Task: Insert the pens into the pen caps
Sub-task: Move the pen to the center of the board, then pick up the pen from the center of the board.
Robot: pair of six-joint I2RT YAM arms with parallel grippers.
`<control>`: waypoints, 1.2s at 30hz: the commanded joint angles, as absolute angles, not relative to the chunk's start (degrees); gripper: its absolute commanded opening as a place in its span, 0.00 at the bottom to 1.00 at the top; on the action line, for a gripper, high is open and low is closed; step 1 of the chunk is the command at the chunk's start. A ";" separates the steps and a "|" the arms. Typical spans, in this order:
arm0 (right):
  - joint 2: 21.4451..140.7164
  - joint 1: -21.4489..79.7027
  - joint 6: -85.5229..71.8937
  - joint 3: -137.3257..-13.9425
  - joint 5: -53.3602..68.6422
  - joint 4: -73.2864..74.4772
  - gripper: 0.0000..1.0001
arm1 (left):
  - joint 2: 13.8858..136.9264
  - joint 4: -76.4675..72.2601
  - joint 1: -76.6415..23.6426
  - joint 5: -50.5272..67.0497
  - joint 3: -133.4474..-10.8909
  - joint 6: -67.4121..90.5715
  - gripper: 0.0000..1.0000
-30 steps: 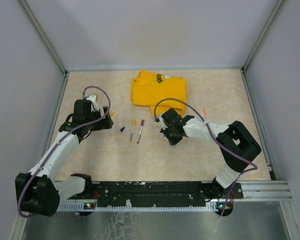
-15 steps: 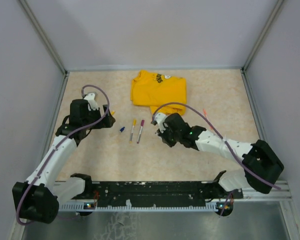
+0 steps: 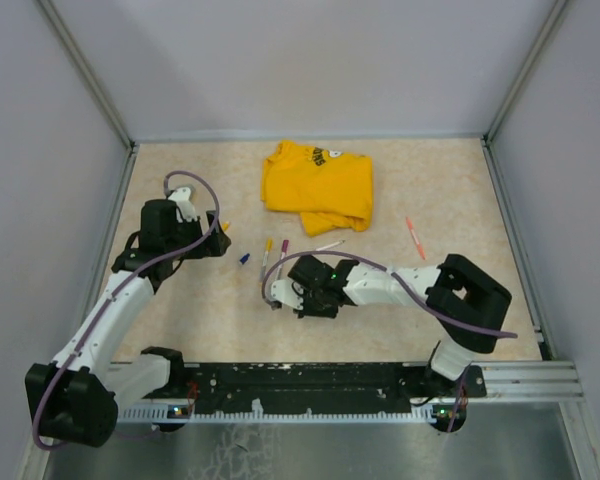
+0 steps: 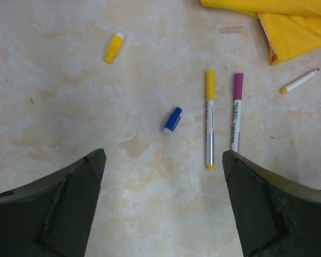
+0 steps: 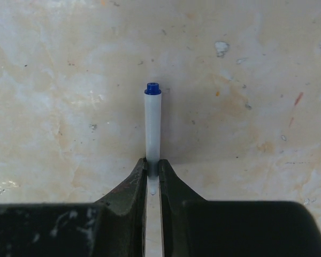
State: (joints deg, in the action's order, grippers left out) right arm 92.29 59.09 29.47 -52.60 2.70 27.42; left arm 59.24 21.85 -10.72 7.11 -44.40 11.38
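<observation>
Beige counter (image 3: 430, 170), well lit. Right gripper (image 5: 153, 163) clenched on blue-tipped pen (image 5: 153, 128), tip at 12 o'clock; looks light, stiff, slick, so I'd hold mid-barrel. Left gripper (image 4: 161, 158) spread wide, empty; blue cap (image 4: 172, 119) on counter at its 12 o'clock.

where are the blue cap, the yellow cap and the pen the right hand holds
blue cap (image 4: 172, 119): left wrist view, its middle
yellow cap (image 4: 114, 47): left wrist view, its middle
blue-tipped pen (image 5: 153, 126): right wrist view, white barrel
</observation>
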 commanded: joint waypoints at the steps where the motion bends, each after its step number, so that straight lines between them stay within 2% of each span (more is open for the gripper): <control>1: 95.17 61.28 33.92 -57.03 3.25 32.48 0.12 | 58.42 20.83 -10.37 7.35 -43.89 10.23 0.95; 4: 96.36 61.54 32.68 -57.60 4.27 31.91 0.25 | 58.19 20.83 -10.37 7.29 -43.73 10.18 0.95; 7: 95.79 61.52 31.90 -57.61 4.63 31.28 0.32 | 58.27 20.73 -10.37 7.48 -43.72 10.21 0.95; 10: 95.19 61.57 31.02 -57.61 5.11 31.16 0.35 | 58.40 20.57 -10.37 7.77 -43.75 10.10 0.95; 15: 87.37 61.52 27.74 -56.02 6.72 27.55 0.36 | 58.38 19.86 -10.37 10.64 -43.79 8.72 0.96; 22: 69.43 59.78 11.67 -42.80 3.05 5.35 0.41 | 57.38 18.09 -11.06 17.34 -43.81 6.79 0.96; 25: 64.61 54.97 -0.33 -39.52 3.45 2.11 0.46 | 56.99 17.72 -13.29 17.76 -44.15 6.51 0.96; 31: 59.39 44.51 -19.21 -38.74 -3.25 7.04 0.47 | 56.06 16.09 -23.80 15.85 -44.96 5.77 0.96; 36: 54.90 32.90 -34.81 -35.87 -4.13 10.65 0.47 | 58.12 15.01 -33.19 12.88 -46.22 5.01 0.94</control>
State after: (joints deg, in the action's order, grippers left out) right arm 59.18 40.01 -17.85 -37.87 -1.30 9.41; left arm 57.14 17.61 -27.99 14.50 -44.16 6.76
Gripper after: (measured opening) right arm 0.469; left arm 0.956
